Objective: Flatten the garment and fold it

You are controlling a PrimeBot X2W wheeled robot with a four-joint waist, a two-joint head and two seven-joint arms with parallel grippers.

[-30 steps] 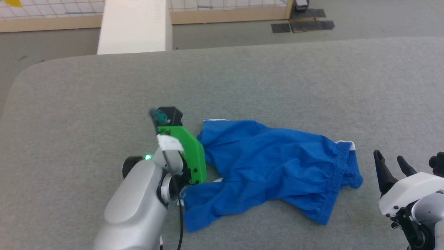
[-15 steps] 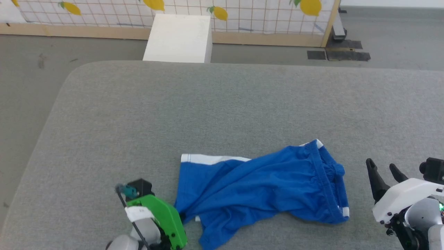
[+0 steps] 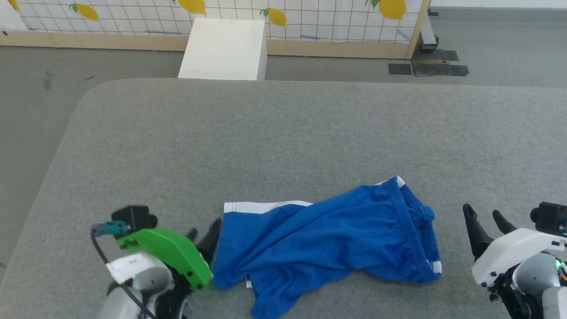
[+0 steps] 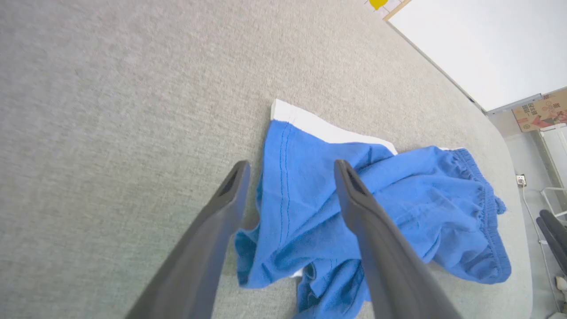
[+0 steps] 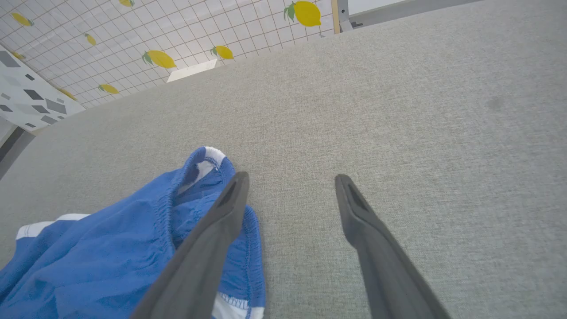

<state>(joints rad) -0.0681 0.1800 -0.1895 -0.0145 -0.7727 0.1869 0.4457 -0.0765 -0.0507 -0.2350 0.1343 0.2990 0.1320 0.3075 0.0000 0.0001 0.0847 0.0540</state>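
The garment [image 3: 336,237], bright blue shorts with white trim, lies crumpled on the grey table [image 3: 274,133], waistband to the right. My left gripper [image 3: 204,237] is at the leg hem on the garment's left end, open. In the left wrist view the left gripper [image 4: 290,170] has its fingers spread above the hem of the garment [image 4: 398,208], gripping nothing. My right gripper [image 3: 485,219] hovers open just right of the waistband. In the right wrist view the right gripper [image 5: 290,181] is empty, with the waistband of the garment [image 5: 133,239] under its left finger.
A white box [image 3: 223,48] stands on the floor beyond the table's far edge, before a lemon-patterned tiled wall [image 3: 310,17]. Dark mats [image 3: 425,68] lie on the floor at the upper right. The table's rounded left corner [image 3: 84,102] is at the far edge.
My left gripper has let go of the garment's leg end and opened, shifting left. The garment was dragged and spread, its white hem band now showing. The camera tilted up early on.
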